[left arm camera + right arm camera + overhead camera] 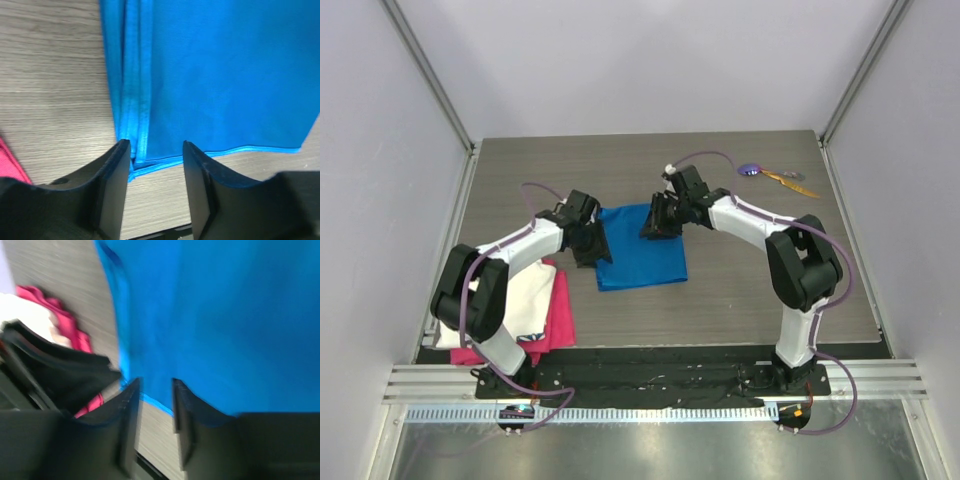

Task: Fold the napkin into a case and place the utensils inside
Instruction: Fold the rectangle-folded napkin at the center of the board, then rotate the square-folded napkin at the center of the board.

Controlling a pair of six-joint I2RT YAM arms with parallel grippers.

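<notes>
One napkin lies on the worktop. Two utensils at 1 o'clock. White cloth, pink cloth at 8 o'clock. Left hand, right hand: both released.

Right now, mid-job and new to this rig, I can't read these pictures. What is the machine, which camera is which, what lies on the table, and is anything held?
Two robot arms sit at the near edge of the table, each with a two-finger gripper. The overhead picture looks down from behind them; the other two come from a camera on each wrist. On the table lie the blue napkin, two utensils at the far right, and a white cloth over a pink cloth by the left arm. The left gripper straddles a napkin edge and the right gripper is above the napkin, both with jaws apart; nothing is held.
</notes>
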